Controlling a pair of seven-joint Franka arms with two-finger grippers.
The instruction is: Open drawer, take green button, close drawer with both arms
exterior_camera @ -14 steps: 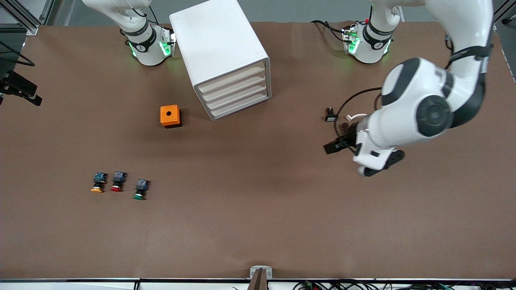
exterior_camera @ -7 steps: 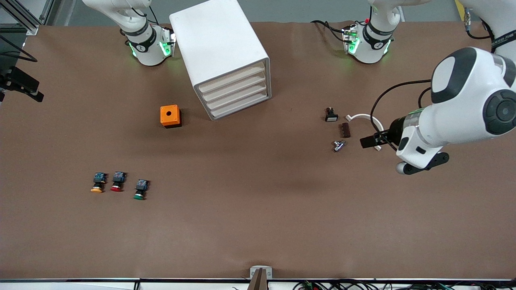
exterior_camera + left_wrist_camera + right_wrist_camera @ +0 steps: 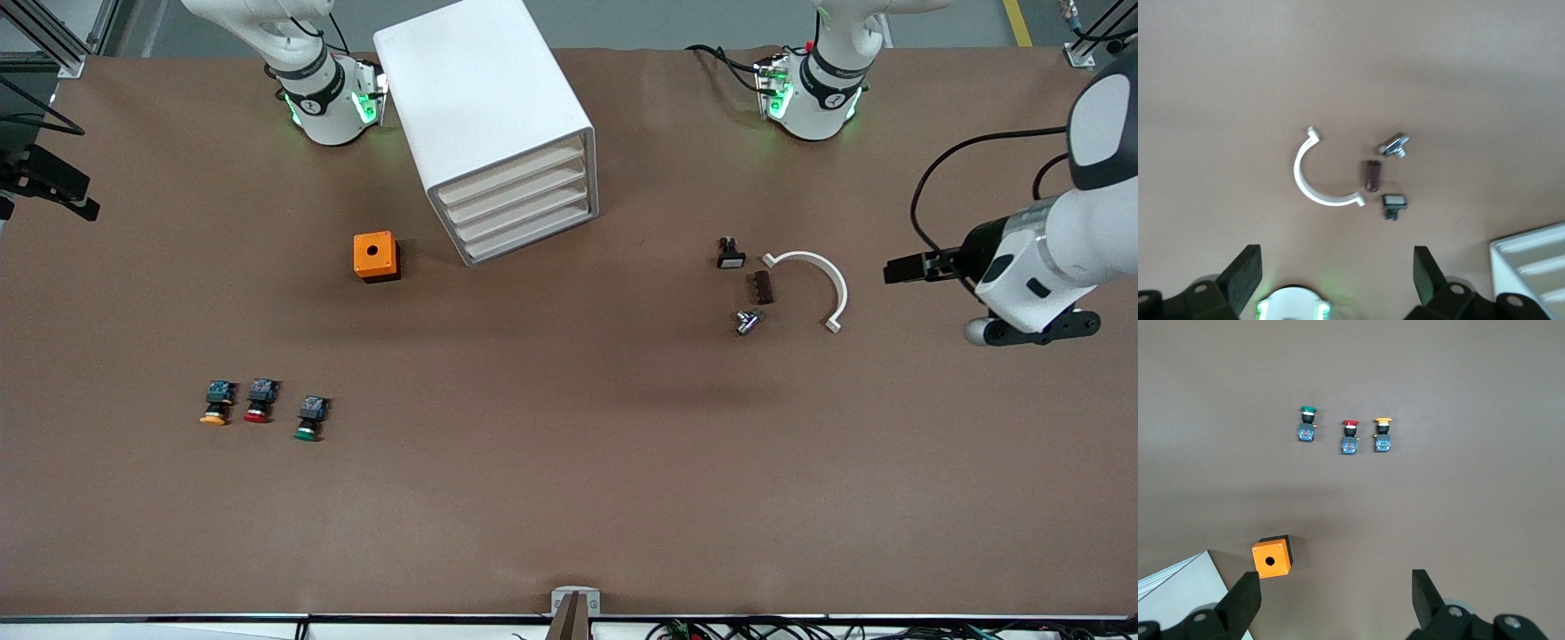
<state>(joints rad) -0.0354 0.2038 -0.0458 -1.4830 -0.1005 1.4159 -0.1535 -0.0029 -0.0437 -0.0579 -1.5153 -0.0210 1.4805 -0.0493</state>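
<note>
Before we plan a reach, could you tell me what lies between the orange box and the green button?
Only bare brown table, seen in both front and right wrist views.

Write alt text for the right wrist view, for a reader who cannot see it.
The right claw hangs open, holding nothing, above the brown table. Three small push buttons lie in a row below it: green-capped button, red-capped button and orange-capped button. An orange box with a round hole sits beside the white cabinet.

Even overhead light, no glare. Soft shadow on the table [image 3: 569,498] beside the cabinet [image 3: 484,116], toward the right arm's end; faint broad shadow nearer the front camera than the cabinet. Left wrist view slightly soft; other views sharp.
</note>
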